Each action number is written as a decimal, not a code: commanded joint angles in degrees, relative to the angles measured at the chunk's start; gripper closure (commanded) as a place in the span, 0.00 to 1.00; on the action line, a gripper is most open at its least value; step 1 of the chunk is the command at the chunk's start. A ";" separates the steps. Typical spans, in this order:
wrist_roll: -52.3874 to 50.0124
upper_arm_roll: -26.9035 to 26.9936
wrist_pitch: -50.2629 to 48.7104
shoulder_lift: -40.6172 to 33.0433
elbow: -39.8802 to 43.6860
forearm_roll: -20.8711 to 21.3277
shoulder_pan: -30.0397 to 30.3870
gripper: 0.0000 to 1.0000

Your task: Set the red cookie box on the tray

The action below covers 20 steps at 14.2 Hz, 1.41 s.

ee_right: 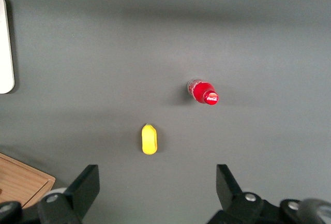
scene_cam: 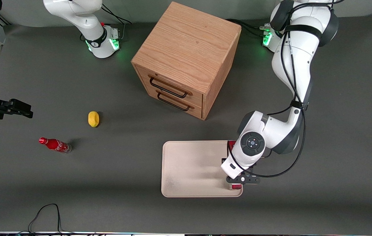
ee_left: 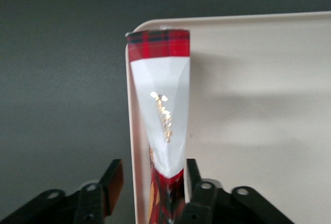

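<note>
Seen from the front, the left arm's gripper (scene_cam: 242, 179) hangs over the tray (scene_cam: 189, 170) at its edge toward the working arm's end of the table, with only slivers of the red cookie box (scene_cam: 236, 186) showing under the wrist, above the tray's rim. A wooden drawer cabinet (scene_cam: 186, 59) stands farther from the camera, and a yellow object (scene_cam: 93, 118) and a small red soda bottle (scene_cam: 55, 144) lie toward the parked arm's end. In the left wrist view, the red cookie box (ee_left: 164, 110) stands on edge along the tray (ee_left: 258, 120) rim, near a rounded corner, and the gripper (ee_left: 153, 180) has its fingers (ee_left: 115, 178) spread, one well clear of the carton and the other close beside it, so the box seems released or barely touched. The carton looks light, stiff and thin, likely to tip; a hold across its narrow faces near the middle suits it best. The right wrist view shows the bottle, the yellow object and a tray corner.
</note>
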 commanded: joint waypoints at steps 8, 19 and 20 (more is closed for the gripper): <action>-3.32 -0.14 -34.59 -27.79 -1.33 0.13 -0.46 0.00; 21.78 0.13 -29.79 -47.15 -21.09 -3.29 19.73 0.00; 24.16 0.13 -28.21 -48.11 -22.76 -4.60 22.11 0.00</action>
